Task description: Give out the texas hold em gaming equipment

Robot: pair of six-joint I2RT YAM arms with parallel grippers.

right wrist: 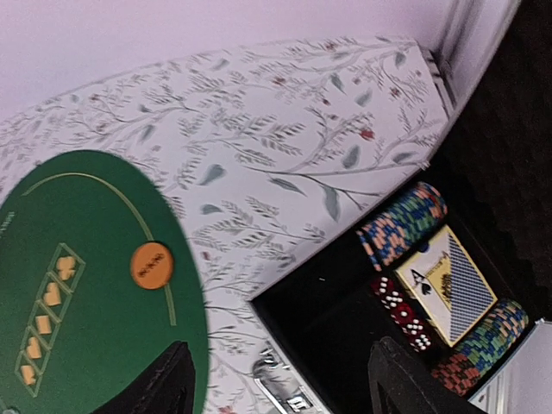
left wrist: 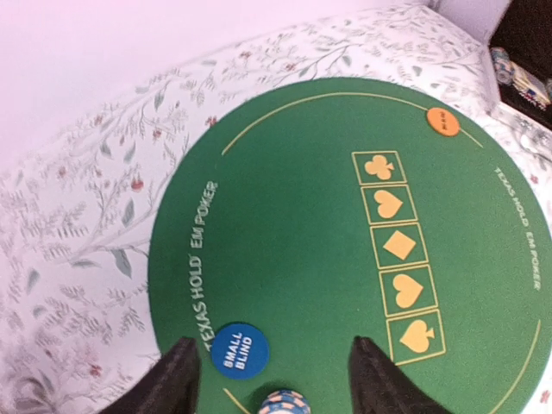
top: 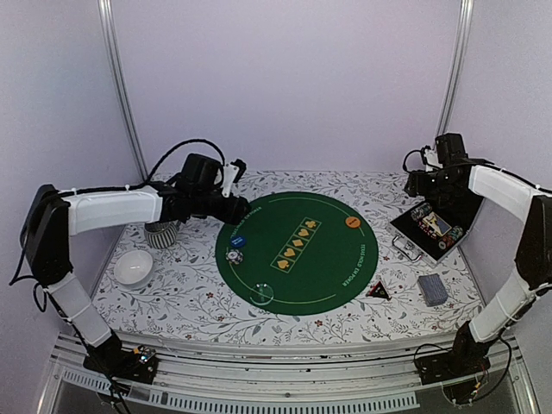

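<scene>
Here the left arm reaches in over the upper left edge of the green mat, which lies in the middle of the flower-patterned surface. In the left wrist view the left fingers are spread wide with nothing between them, hanging above the mat. The blue button, lettered SMALL BLIND, lies on the mat just inside the left-hand finger. A short stack of chips sits just beside it at the bottom edge of that view. From above, both lie at the mat's left rim, the chips just nearer the arm bases than the button. The orange button lies on the far right part of the mat, close to its yellow line. A deck of cards rests on the surface off the mat's right side, with a black triangular marker between it and the mat. The right arm hangs over the open case at the right edge of the surface. The right fingers are spread apart too, holding nothing. Inside the case lie rows of chips, red dice and a pack of cards showing an ace. A striped mug and a white bowl stand left of the mat.
</scene>
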